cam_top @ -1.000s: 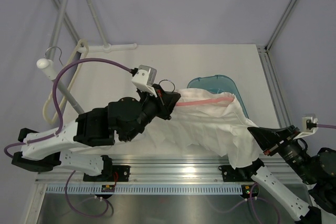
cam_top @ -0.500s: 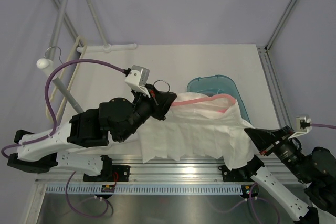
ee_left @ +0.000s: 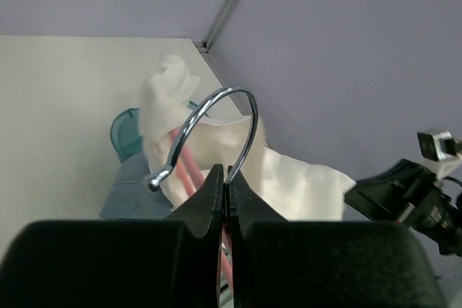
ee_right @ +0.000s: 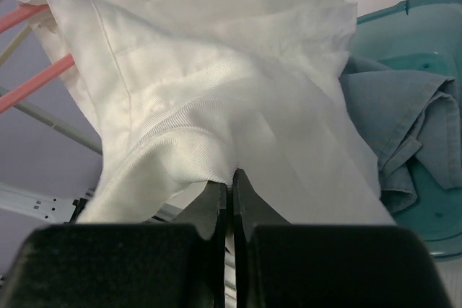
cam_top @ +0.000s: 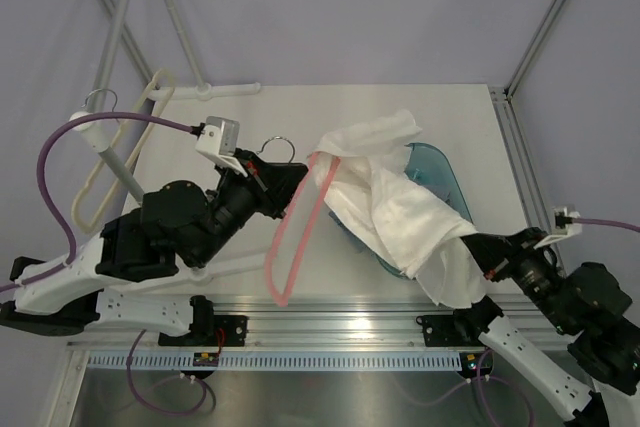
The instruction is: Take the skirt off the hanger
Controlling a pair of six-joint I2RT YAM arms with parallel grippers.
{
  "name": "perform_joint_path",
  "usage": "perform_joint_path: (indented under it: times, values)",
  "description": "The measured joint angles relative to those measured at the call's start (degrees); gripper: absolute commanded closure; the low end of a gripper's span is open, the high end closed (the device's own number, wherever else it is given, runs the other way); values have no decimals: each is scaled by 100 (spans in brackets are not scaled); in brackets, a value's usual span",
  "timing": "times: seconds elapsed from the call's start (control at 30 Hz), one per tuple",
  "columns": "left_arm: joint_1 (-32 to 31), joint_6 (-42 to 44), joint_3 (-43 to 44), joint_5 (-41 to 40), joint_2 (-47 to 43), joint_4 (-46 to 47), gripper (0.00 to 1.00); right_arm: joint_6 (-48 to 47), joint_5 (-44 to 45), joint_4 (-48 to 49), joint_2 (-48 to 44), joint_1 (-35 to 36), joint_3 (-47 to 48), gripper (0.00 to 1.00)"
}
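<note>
Across the table [cam_top: 350, 107], the white skirt [cam_top: 400, 212] is hanging limp between both arms, its top end clinging to the pink hanger [cam_top: 295, 237]. It looks light and floppy, likely to snag; a bunched fold is the best hold. The teal bin [cam_top: 447, 175] holding a grey cloth [ee_right: 393, 117] is sitting underneath, possibly catching fabric. The left gripper [ee_left: 225, 178] is clamping the hanger neck; the right gripper [ee_right: 231, 178] is pinching the skirt.

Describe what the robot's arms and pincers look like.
The left arm and right arm are chunky black segments on white lower links, each with a purple cable and a small white camera box. The left pincer and right pincer have tapered black fingers.
</note>
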Motion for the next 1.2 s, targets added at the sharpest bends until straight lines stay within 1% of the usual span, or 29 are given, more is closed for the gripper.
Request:
perform_joint_path:
  times: [0.2,0.3,0.4,0.57,0.7,0.83,1.0,1.1,1.2]
  values:
    - [7,-210,118,979,420,142,100,-203,-212,955,1620,0,-50,100]
    - [7,-402,157,1480,525,179,100,-407,-221,1384,2376,0,103,100]
    - [9,-603,116,1827,507,286,100,-688,-267,1705,3191,0,544,100]
    - [13,-748,101,2564,476,529,100,-1128,-302,2245,4492,0,1633,100]
    - [13,-745,560,3344,619,645,100,-1274,-369,2590,5250,-2,2118,100]
    - [13,-767,1196,3901,717,1016,100,-1248,-509,2863,5589,-2,2120,100]
    - [13,-741,1823,4109,686,1366,100,-1165,-647,3108,5650,-2,1906,100]
    - [13,-739,1864,4113,555,1600,100,-1163,-654,3108,5652,-2,1851,100]
    - [13,-745,1676,4142,404,1921,100,-1163,-656,3136,5661,-2,1847,100]
